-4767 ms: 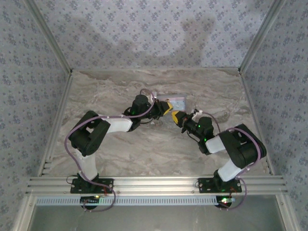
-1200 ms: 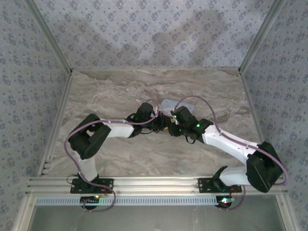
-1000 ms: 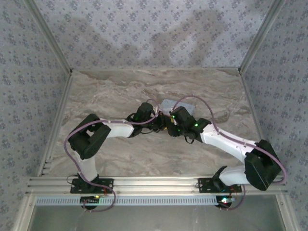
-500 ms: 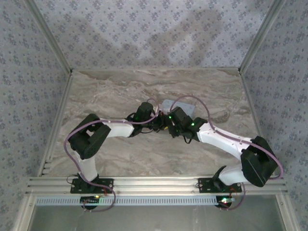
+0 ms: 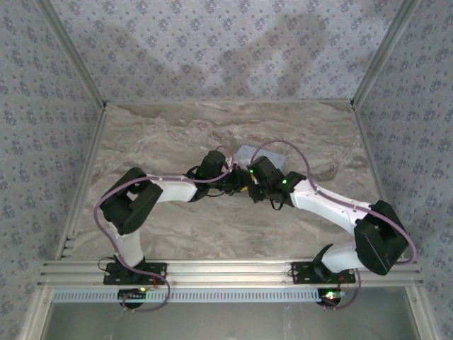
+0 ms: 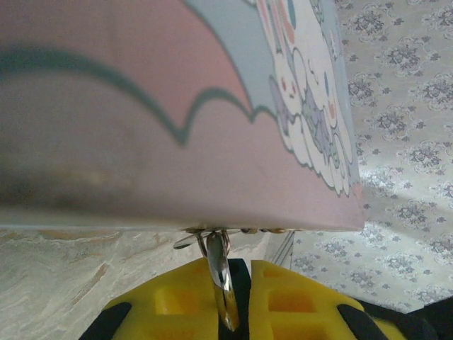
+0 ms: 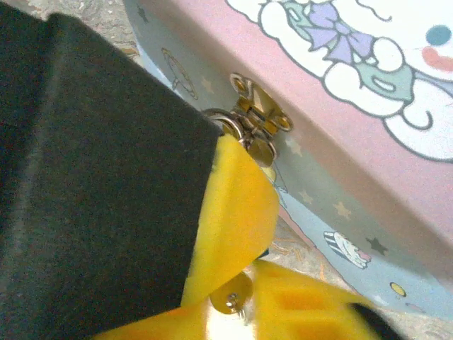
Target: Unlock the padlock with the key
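The pale blue and pink cartoon tin (image 5: pixel 274 153) lies mid-table, and both grippers meet at its near-left side. In the left wrist view my left gripper (image 6: pixel 238 273) is shut on the padlock (image 6: pixel 220 278), a thin shiny sliver seen edge-on, its shackle hooked under the tin (image 6: pixel 177 106). In the right wrist view the left gripper's yellow fingertip (image 7: pixel 237 205) covers the padlock just below the brass hasp (image 7: pixel 259 117). The key (image 7: pixel 234 291) shows as a small round head with a tiny ring, lying between my right gripper's (image 7: pixel 228 312) fingers. Whether they pinch it is unclear.
Marble tabletop (image 5: pixel 177 134) stretches around the tin, walled by patterned panels on three sides. The left gripper (image 5: pixel 236 182) and right gripper (image 5: pixel 250 188) are nearly touching. An aluminium rail (image 5: pixel 226 269) runs along the near edge by the arm bases.
The right arm has shifted slightly toward the near edge. The left arm has too, and the tin has stayed roughly in place.
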Tool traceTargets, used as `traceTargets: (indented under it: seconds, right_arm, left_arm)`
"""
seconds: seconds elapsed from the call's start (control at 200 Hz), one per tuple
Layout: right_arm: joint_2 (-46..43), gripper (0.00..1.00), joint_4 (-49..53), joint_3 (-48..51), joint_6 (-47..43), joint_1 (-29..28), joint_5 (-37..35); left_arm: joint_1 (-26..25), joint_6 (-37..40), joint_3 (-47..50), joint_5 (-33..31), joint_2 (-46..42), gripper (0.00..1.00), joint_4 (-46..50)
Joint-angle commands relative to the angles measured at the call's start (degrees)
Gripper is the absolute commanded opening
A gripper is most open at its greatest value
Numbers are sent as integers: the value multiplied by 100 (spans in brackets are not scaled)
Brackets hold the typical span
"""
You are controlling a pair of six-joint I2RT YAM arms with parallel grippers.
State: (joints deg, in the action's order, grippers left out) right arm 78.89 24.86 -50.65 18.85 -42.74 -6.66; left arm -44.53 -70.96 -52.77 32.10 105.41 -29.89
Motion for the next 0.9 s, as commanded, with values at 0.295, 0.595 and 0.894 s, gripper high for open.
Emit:
traceTargets:
  seconds: [0.295,0.595,0.894]
  right_arm:
    - [-999,38,-44,569,535,23,309]
    - [-1690,52,256,745,1265,321,480]
    - [-1672,55,173,1022,1906,1321,815]
  left_arm:
    - [-2,459,115,-215,-295,2,314]
    - [7,727,457,-603,-468,3,654]
    - [3,908,853,-967,-869,6,899]
